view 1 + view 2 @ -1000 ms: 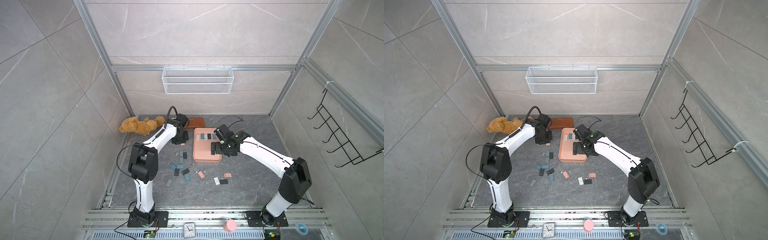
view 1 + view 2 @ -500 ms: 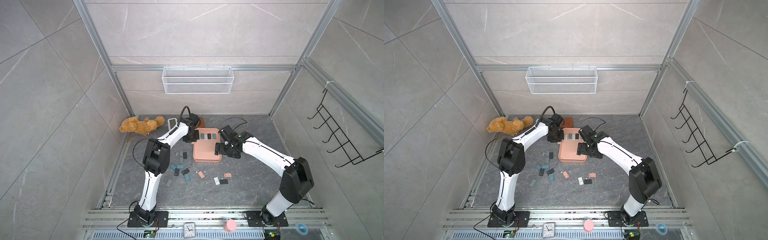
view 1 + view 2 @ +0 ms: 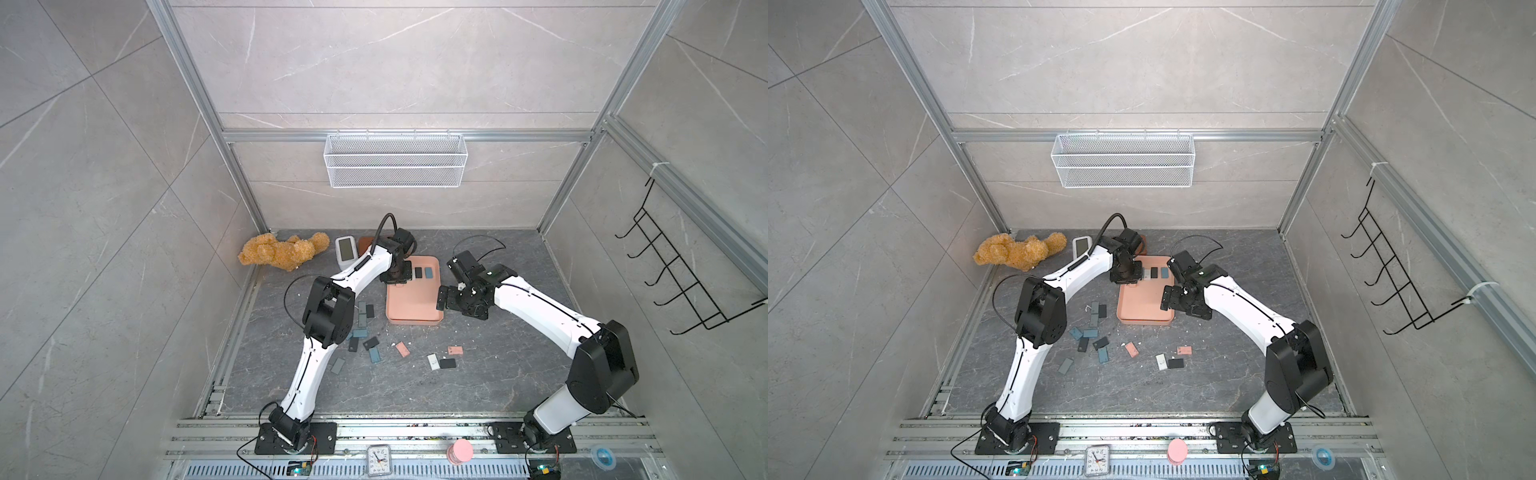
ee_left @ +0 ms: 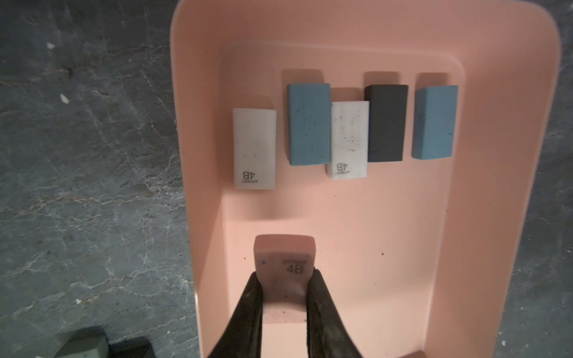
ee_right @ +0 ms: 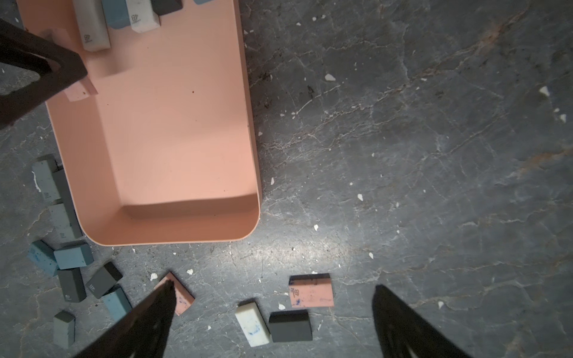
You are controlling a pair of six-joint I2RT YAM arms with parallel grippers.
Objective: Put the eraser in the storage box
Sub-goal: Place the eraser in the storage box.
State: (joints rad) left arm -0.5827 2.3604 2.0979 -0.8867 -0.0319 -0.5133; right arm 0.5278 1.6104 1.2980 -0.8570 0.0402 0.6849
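Your left tool clamps the pink eraser over the storage box; released high, it could bounce out. Meanwhile your right tool gapes empty.

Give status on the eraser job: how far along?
Done: five erasers lie in a row at one end of the storage box. In hand: the left tool is shut on a pink eraser over the box floor, not yet released. Left: about a dozen loose erasers on the table; the right tool hangs open above them.
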